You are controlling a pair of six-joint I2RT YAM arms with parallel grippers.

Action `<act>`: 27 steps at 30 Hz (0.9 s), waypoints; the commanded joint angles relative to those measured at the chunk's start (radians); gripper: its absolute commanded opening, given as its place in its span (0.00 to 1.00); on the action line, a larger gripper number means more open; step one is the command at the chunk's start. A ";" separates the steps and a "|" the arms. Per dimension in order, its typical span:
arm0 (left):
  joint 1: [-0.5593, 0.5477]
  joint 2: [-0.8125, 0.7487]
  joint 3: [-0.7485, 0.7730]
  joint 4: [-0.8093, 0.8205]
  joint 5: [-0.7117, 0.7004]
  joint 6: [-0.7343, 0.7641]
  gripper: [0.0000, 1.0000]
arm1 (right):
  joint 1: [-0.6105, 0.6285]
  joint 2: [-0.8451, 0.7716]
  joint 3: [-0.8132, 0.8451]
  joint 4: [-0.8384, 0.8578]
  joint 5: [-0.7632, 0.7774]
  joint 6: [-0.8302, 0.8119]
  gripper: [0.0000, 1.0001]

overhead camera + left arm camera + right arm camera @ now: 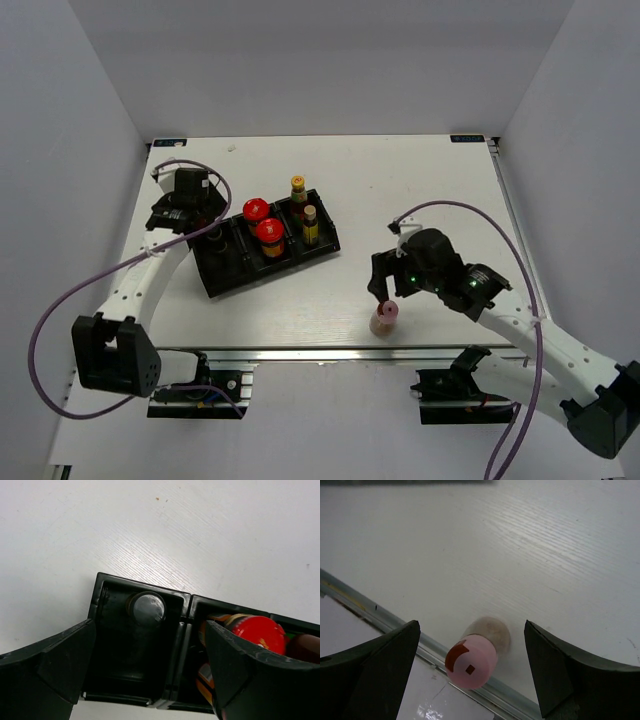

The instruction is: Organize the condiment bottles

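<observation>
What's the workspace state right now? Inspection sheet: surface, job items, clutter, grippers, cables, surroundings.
Surface: white table, a few small specks.
Job's things: two red-lidded jars in the middle compartment of the black tray; two yellow-capped bottles in its right compartment; dark-capped jar in its left; pink-capped jar out on the table near the front edge.
Clutter: nothing seen.
Grippers: left gripper open above the dark-capped jar; right gripper open above the pink-capped jar.
Cables: purple cables, one looping off each arm.
Surroundings: plain grey walls on three sides.
</observation>
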 commanded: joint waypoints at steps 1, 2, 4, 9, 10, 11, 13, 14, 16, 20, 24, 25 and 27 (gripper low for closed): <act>-0.001 -0.076 0.012 -0.052 0.021 -0.049 0.98 | 0.072 0.026 0.015 -0.013 0.025 -0.024 0.89; 0.000 -0.087 0.009 -0.057 0.029 -0.058 0.98 | 0.085 0.039 0.012 -0.031 0.036 -0.018 0.89; -0.001 -0.116 -0.002 -0.065 0.044 -0.061 0.98 | 0.125 0.051 0.006 -0.051 0.079 0.012 0.89; 0.000 -0.145 -0.016 -0.078 0.072 -0.073 0.98 | 0.210 0.098 0.023 -0.124 0.172 0.080 0.89; -0.001 -0.147 -0.020 -0.077 0.079 -0.075 0.98 | 0.223 0.105 0.030 -0.132 0.183 0.098 0.89; -0.001 -0.147 -0.022 -0.074 0.087 -0.076 0.98 | 0.232 0.117 0.030 -0.141 0.202 0.109 0.89; -0.001 -0.145 -0.022 -0.074 0.102 -0.075 0.98 | 0.246 0.134 0.030 -0.181 0.226 0.132 0.89; -0.001 -0.142 -0.024 -0.074 0.103 -0.075 0.98 | 0.244 0.138 0.032 -0.198 0.254 0.158 0.89; -0.001 -0.143 -0.025 -0.072 0.106 -0.078 0.98 | 0.247 0.145 0.041 -0.236 0.275 0.183 0.89; -0.001 -0.153 -0.028 -0.068 0.110 -0.080 0.98 | 0.247 0.125 0.032 -0.241 0.262 0.209 0.87; -0.001 -0.157 -0.031 -0.065 0.112 -0.081 0.98 | 0.247 0.125 0.017 -0.228 0.231 0.207 0.84; -0.001 -0.159 -0.034 -0.063 0.115 -0.078 0.98 | 0.247 0.126 0.012 -0.221 0.225 0.206 0.83; -0.001 -0.156 -0.039 -0.059 0.116 -0.080 0.98 | 0.246 0.134 0.007 -0.208 0.216 0.204 0.82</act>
